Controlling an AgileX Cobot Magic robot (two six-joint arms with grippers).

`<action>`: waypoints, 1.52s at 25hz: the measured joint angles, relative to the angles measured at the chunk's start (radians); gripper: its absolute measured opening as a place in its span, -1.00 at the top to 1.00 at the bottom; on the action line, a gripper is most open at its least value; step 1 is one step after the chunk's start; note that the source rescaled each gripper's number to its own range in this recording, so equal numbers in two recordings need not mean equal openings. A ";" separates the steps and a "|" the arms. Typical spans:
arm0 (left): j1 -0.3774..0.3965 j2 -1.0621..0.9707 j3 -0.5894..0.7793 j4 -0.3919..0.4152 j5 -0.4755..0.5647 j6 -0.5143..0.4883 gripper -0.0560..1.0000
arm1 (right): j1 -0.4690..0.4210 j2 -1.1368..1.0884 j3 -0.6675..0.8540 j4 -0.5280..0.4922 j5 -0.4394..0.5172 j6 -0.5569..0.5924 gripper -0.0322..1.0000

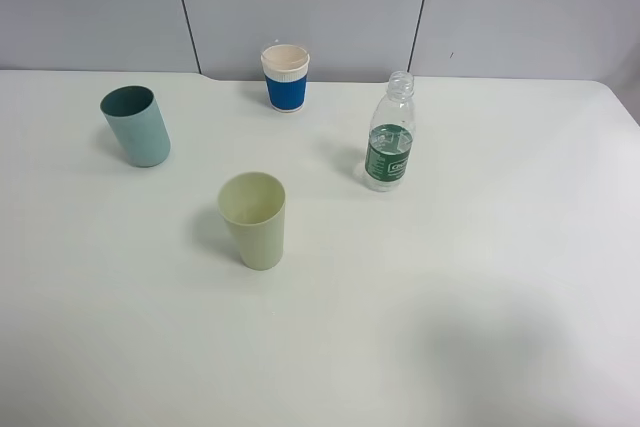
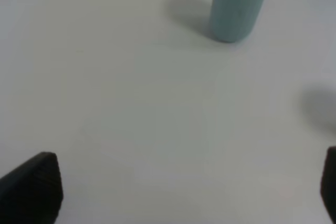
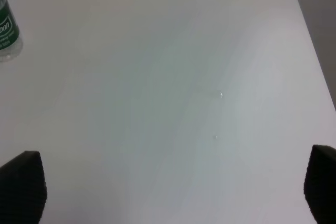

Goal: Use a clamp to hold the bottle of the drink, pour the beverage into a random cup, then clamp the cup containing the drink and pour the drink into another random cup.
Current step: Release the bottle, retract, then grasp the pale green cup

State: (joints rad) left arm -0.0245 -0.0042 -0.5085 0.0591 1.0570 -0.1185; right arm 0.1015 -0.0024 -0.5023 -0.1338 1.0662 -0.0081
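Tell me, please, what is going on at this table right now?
Nothing is being handled yet. The uncapped bottle, partly filled with clear liquid, stands upright on the white table, apart from three upright cups: a teal cup, a blue-sleeved paper cup and a pale green cup. The left gripper and the right gripper are both open over bare table and hold nothing, so pouring has not begun.
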 joint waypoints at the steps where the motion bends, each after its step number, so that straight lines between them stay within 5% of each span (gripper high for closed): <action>1: 0.000 0.000 0.000 0.000 0.000 0.000 -1.00 | 0.000 0.000 0.000 0.000 -0.001 0.008 -1.00; 33: 0.000 0.000 0.000 0.000 0.000 0.000 -1.00 | 0.000 0.000 0.000 0.003 -0.006 0.068 -1.00; 38: 0.000 0.000 0.000 0.000 0.000 0.000 -1.00 | -0.081 0.000 0.000 0.003 -0.006 0.070 -1.00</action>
State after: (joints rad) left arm -0.0245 -0.0042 -0.5085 0.0591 1.0570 -0.1185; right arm 0.0206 -0.0024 -0.5023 -0.1306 1.0604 0.0620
